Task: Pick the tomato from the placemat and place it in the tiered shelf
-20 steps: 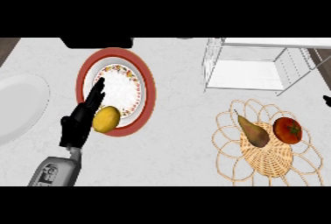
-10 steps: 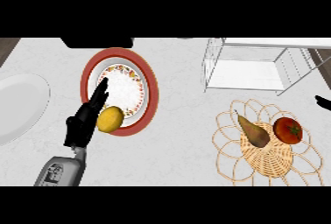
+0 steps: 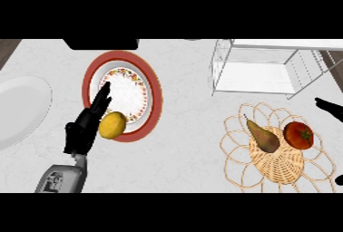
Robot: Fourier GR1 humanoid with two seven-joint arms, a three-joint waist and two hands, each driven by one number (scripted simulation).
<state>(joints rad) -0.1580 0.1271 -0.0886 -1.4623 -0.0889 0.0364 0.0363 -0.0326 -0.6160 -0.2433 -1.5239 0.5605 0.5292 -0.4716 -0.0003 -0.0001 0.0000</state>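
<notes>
I see the tomato (image 3: pixel 299 135) on the woven placemat (image 3: pixel 278 174), right of the pear (image 3: pixel 262 135) and just down-left of my right hand (image 3: pixel 330 106). That hand is cut off at the frame edge; I can't tell its fingers' state. The tiered shelf (image 3: pixel 258 77) sits beyond. My left hand (image 3: pixel 87 129), fingers straight, rests far off beside a lemon (image 3: pixel 112 125) on the red-rimmed plate (image 3: pixel 153 97).

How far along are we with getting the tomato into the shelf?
Nothing looks done: the tomato lies on the wicker placemat beside a pear, and the tiered shelf holds nothing. The right hand shows only at the right edge, near the tomato. The left hand rests by a lemon. Grasping, lifting and placing remain.
</notes>
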